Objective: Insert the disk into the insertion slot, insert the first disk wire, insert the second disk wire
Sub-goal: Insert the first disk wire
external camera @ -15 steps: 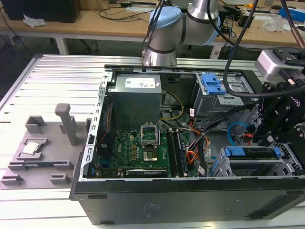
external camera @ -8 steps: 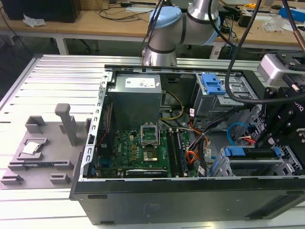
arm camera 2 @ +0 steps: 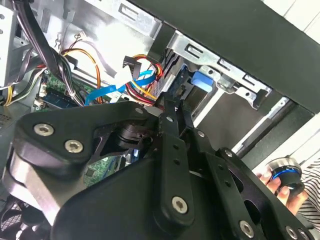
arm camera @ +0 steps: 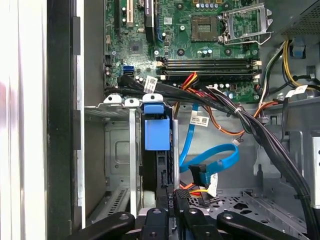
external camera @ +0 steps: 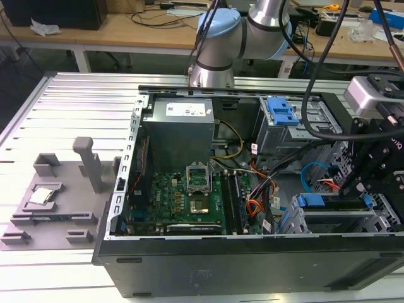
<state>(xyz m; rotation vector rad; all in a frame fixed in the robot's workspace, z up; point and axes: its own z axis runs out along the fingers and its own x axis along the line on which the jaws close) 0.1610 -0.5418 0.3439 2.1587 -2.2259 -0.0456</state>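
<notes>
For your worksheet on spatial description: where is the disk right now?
At the exterior view's lower right, the disk sits in the slot, beside the blue cable.

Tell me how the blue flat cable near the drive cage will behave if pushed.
The blue flat cable is probably floppy: it droops in a loose loop in the first wrist view. Being a thin ribbon, it likely bends readily across its flat face, less so edgewise. It looks light, so a push would probably swing it aside.

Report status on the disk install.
Gripper at the end of the disk. Disk sits in the insertion slot. Blue cable coils beside it; plugged or not, can't tell. Black wire bundle runs close by.
</notes>
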